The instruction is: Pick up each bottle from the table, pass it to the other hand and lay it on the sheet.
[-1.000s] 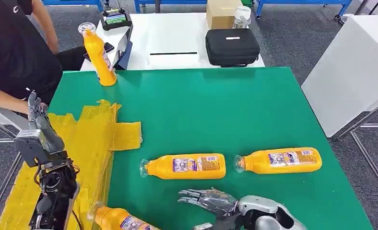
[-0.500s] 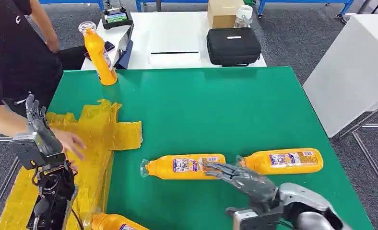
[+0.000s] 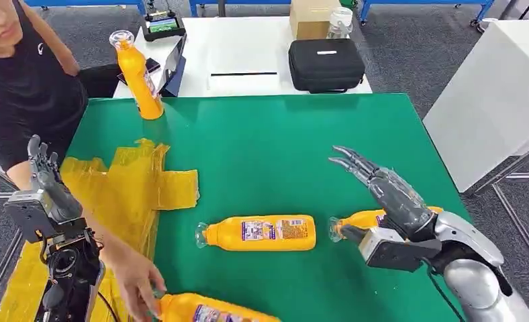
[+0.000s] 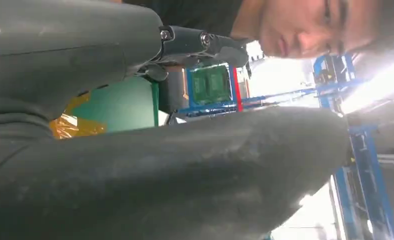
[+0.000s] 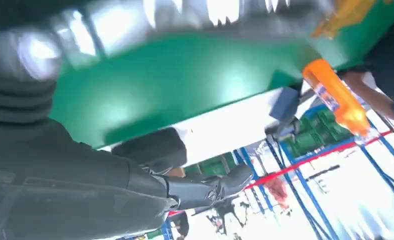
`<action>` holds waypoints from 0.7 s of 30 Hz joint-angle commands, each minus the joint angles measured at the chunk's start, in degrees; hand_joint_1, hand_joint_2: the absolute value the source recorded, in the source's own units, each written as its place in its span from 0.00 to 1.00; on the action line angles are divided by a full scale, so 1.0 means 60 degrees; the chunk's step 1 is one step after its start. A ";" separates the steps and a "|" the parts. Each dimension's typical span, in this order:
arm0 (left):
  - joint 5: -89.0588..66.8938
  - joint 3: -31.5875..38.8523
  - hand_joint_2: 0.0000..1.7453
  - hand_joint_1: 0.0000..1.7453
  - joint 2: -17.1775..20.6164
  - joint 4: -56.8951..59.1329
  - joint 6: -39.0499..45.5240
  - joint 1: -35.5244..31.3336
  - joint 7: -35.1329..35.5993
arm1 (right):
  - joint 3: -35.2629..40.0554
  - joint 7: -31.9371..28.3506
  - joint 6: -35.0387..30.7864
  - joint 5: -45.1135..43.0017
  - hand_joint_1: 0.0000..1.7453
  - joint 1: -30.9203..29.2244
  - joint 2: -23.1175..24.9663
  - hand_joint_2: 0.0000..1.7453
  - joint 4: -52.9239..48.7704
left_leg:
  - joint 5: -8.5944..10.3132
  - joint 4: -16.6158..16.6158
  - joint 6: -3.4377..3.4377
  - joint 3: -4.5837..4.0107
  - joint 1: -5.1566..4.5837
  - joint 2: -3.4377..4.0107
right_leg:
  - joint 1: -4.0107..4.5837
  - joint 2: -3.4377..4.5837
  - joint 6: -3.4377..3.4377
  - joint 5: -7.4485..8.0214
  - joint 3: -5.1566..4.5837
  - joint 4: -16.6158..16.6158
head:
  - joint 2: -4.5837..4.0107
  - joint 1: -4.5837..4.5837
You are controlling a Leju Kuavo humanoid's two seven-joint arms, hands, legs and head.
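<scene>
left hand [image 3: 43,181]: raised at the table's left edge over the yellow sheet [image 3: 124,194], fingers straight and apart, holds nothing
person: arm reaches in across the sheet, person's hand [image 3: 135,288] just beside the near bottle's neck; contact unclear
near bottle [image 3: 211,312]: lying at the near edge, cut off by the frame, long axis left-right, neck end toward the sheet
upright bottle [image 3: 135,74]: stands at the table's far left corner, cap up
middle bottle [image 3: 258,233]: lying on green table [image 3: 282,147], long axis left-right, cap points left
right bottle [image 3: 359,220]: lying in line with middle one, cap left, body mostly hidden behind right hand
right hand [image 3: 382,188]: above right bottle, fingers spread wide pointing up-left, empty
right wrist view: upright bottle [image 5: 337,97] against blue racks, blurred
left wrist view: sliver of sheet and table past thumb
</scene>
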 commanded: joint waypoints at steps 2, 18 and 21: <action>0.0117 0.0077 0.00 0.00 0.0018 0.0226 0.0148 -0.0056 -0.0087 | 0.1002 -0.0098 -0.0039 -0.0097 0.00 -0.0964 0.0695 1.00 0.1494 | -0.0017 -0.0010 -0.0018 0.0040 0.0003 0.0038 | 0.0008 0.0008 -0.0008 -0.0002 0.0039 -0.0017 | 0.0000 0.0004; 0.0240 -0.0006 0.00 0.00 -0.0003 0.0412 0.0167 -0.0261 -0.0128 | 0.2728 0.0200 0.0665 -0.0213 0.00 -0.1282 0.0660 1.00 0.1675 | -0.0016 -0.0008 -0.0020 0.0030 0.0001 0.0031 | 0.0005 -0.0001 -0.0011 -0.0004 0.0029 -0.0011 | 0.0000 0.0000; 0.0232 0.0024 0.00 0.00 -0.0030 0.0411 0.0199 -0.0259 -0.0103 | 0.3241 0.0483 0.0644 0.0236 0.00 -0.0837 0.0805 1.00 0.1446 | -0.0013 -0.0013 -0.0021 0.0033 0.0006 0.0009 | 0.0010 -0.0025 -0.0013 -0.0008 0.0037 -0.0018 | 0.0000 0.0000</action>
